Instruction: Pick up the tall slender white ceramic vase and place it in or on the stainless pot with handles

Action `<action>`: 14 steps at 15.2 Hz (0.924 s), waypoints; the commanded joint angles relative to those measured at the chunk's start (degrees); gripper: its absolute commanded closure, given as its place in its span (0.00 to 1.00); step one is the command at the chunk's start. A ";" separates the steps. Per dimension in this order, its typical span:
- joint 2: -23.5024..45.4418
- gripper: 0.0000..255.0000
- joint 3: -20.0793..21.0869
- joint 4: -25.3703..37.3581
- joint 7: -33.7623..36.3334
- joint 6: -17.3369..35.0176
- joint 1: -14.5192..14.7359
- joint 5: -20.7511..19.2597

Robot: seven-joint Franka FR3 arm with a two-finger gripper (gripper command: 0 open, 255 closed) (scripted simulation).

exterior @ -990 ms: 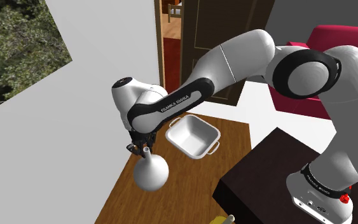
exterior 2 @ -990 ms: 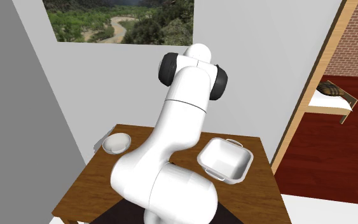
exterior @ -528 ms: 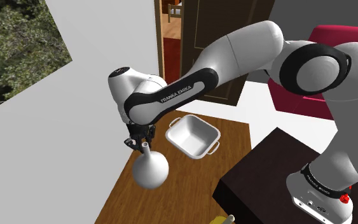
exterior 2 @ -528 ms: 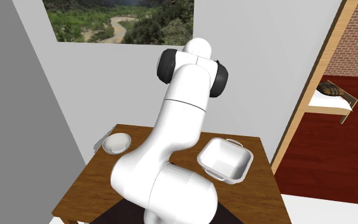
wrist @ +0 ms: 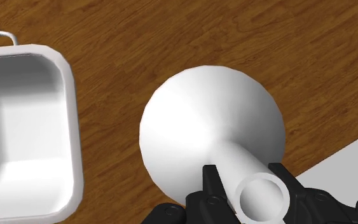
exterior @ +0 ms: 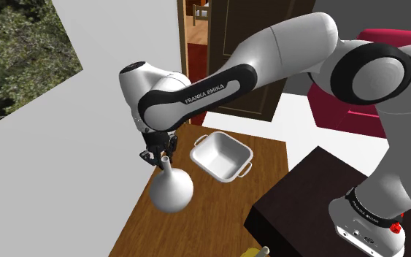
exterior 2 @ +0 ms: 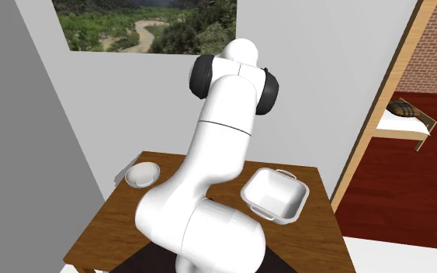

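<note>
White round-bellied vase (wrist: 209, 127) with a slender neck hangs upright from the black two-finger gripper (wrist: 255, 191), whose jaws clasp the neck just below its open mouth. Its belly is over the brown wooden table (wrist: 171, 38). Just beside it, apart, sits the white square pot (wrist: 69, 127) with wire handles. Farther off, a shallow white bowl (exterior 2: 142, 174) rests near the table's wall-side edge.

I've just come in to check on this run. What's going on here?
The white Franka arm's black gripper has its fingers shut on the neck of a round-bellied white vase, above the wooden table. The white pot with handles sits empty beside it, so the vase has not yet been placed.
</note>
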 commanded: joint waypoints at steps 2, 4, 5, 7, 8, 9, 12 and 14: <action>-1.06 1.00 0.23 0.73 -0.12 -1.67 -0.16 0.32; -1.60 1.00 0.37 1.42 -0.15 -2.87 -0.16 0.50; -1.85 1.00 0.43 1.79 -0.16 -3.48 -0.16 0.59; -2.32 1.00 0.55 2.59 -0.18 -4.72 -0.14 0.75; -2.54 1.00 0.60 3.02 -0.19 -5.35 -0.13 0.83; -2.75 1.00 0.66 3.47 -0.20 -5.99 -0.11 0.90; -3.29 1.00 0.80 4.94 -0.21 -7.95 -0.01 1.11; -3.59 1.00 0.89 6.03 -0.22 -9.31 0.08 1.22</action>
